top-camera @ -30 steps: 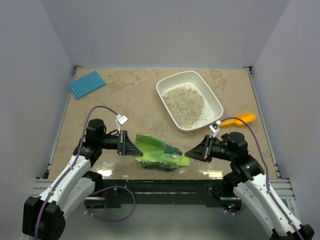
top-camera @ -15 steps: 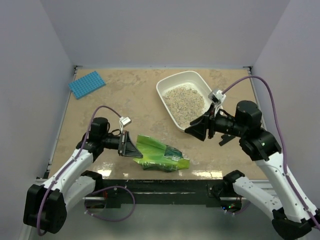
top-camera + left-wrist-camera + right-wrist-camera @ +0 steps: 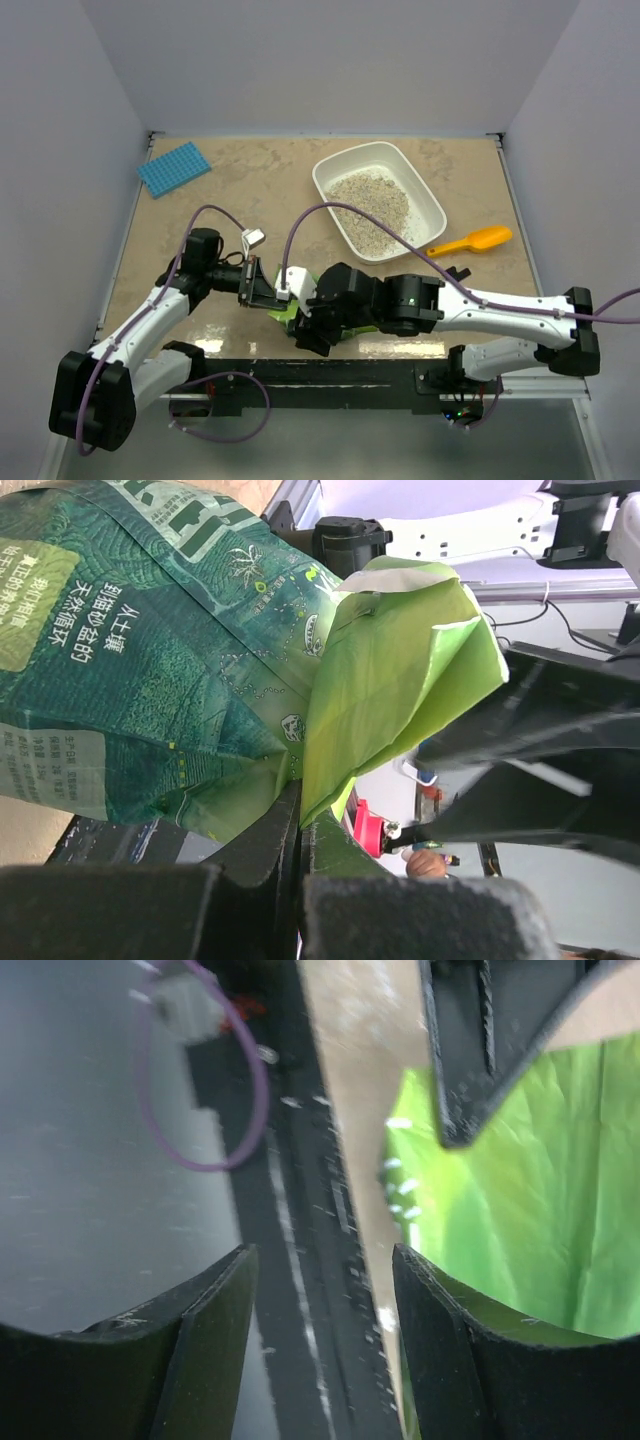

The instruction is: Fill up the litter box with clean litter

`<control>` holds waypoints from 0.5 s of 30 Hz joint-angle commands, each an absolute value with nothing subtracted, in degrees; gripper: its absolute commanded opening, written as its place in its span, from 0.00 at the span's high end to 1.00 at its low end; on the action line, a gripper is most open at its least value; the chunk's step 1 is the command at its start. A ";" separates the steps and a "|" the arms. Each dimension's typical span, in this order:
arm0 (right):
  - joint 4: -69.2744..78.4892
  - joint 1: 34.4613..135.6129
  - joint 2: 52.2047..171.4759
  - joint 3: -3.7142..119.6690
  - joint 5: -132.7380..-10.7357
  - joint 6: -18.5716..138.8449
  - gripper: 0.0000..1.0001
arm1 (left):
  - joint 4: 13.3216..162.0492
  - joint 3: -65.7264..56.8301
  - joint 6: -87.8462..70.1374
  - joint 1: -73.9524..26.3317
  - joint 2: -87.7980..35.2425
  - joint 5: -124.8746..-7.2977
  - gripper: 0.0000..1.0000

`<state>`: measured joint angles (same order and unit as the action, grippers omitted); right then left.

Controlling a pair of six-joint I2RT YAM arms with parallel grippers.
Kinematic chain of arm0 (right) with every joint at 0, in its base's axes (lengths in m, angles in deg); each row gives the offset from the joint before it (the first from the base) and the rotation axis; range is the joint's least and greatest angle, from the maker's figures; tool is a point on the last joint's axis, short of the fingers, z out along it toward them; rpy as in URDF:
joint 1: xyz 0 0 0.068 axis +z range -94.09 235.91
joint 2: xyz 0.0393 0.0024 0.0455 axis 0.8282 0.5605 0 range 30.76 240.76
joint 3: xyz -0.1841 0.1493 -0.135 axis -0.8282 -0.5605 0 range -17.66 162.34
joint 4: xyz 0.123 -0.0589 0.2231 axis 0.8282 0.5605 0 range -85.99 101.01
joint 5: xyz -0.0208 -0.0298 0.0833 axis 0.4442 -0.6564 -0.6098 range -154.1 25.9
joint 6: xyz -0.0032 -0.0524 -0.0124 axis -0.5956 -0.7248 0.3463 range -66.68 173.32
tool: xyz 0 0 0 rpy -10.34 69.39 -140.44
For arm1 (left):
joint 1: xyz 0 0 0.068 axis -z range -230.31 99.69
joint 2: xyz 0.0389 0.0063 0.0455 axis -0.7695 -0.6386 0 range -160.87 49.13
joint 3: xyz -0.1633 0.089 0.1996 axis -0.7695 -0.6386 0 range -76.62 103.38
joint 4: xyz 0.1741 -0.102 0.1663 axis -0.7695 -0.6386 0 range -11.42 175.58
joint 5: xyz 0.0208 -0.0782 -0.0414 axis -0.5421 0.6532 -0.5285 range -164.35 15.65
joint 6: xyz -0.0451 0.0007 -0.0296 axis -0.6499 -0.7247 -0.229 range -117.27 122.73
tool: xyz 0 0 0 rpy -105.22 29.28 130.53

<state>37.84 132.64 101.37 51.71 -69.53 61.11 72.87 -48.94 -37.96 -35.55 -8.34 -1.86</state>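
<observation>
Your left gripper pinches the green bag by its fold, close to the table's near edge. Your right gripper, jaws parted and empty, hangs beside the bag at that edge. The litter box, holding clean litter, sits back right, with bare tabletop between.

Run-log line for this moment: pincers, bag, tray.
left pincer: shut on glossy green pouch bag | right pincer: open, at bag edge | white shallow plastic litter box: holds pale beige-grey clean litter
</observation>
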 commanded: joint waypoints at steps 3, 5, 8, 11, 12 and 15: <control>40.22 137.55 100.81 54.67 -44.16 58.87 0.39 | 70.64 -47.52 -34.45 -35.72 -9.32 -7.11 1.00; 41.19 138.44 101.24 55.29 -41.34 58.42 0.39 | 70.90 -47.79 -34.54 -35.72 -9.41 -7.11 1.00; 43.47 139.32 102.65 55.82 -39.23 57.10 0.38 | 71.26 -47.96 -34.72 -35.72 -9.49 -7.02 1.00; 44.70 140.02 103.62 55.47 -40.27 56.14 0.41 | 71.34 -48.05 -34.72 -35.72 -9.67 -7.02 1.00; 44.53 140.46 103.79 55.21 -40.45 56.13 0.41 | 71.26 -48.14 -34.72 -35.72 -9.76 -7.02 1.00; 44.27 141.51 103.53 54.42 -40.54 56.13 0.41 | 70.99 -48.14 -34.63 -35.63 -10.20 -7.02 1.00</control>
<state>43.87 140.05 103.40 53.50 -43.01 57.49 72.19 -48.50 -37.04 -35.55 -9.02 -1.90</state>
